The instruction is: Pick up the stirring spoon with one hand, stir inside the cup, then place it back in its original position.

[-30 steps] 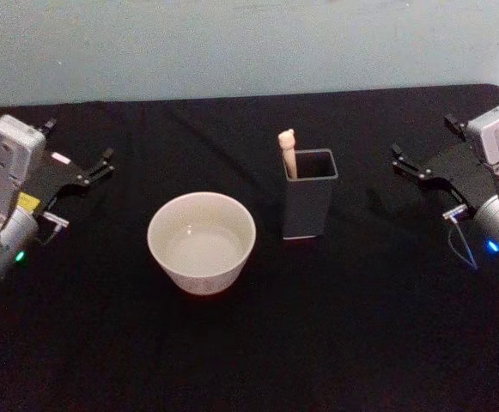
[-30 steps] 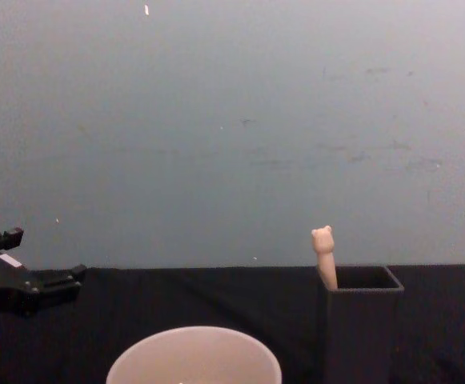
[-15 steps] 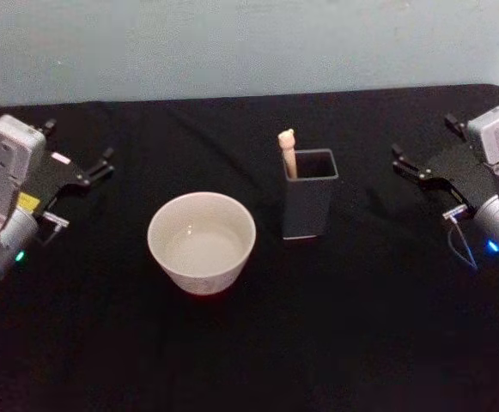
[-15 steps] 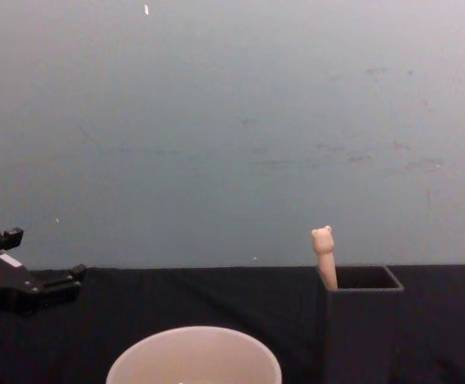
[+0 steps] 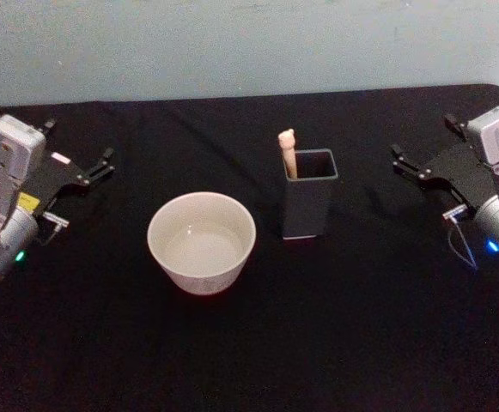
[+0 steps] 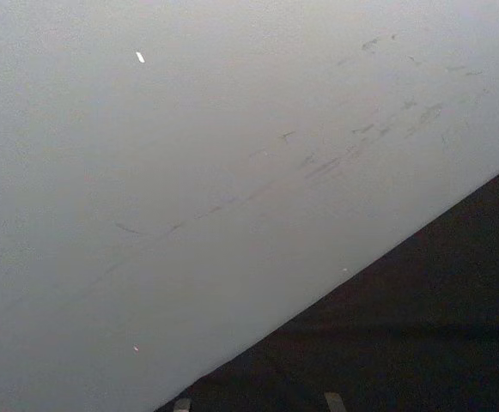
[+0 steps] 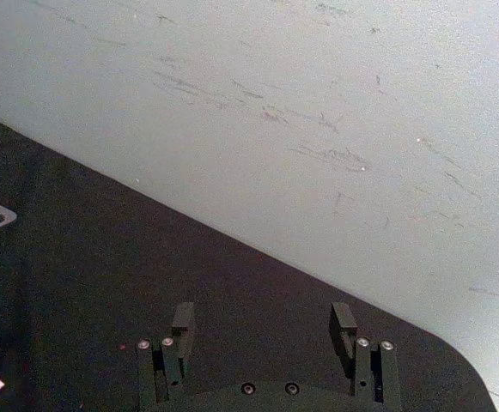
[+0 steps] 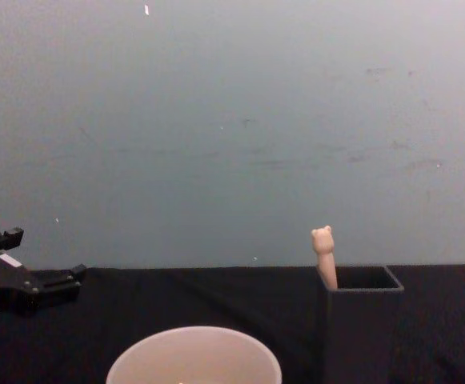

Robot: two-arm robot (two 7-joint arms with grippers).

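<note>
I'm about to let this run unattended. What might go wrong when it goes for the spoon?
The stirring spoon shows just its handle top above the holder, little for the open left tool or right tool to grip. The holder is tall and narrow; a bump on its rim might tip it toward the cup.

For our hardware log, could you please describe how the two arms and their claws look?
Both: pale grey boxy housing, silver cylindrical wrist, black claw. The left claw carries a white label, yellow sticker and green light; the right claw a blue light and thin looped cable.
</note>
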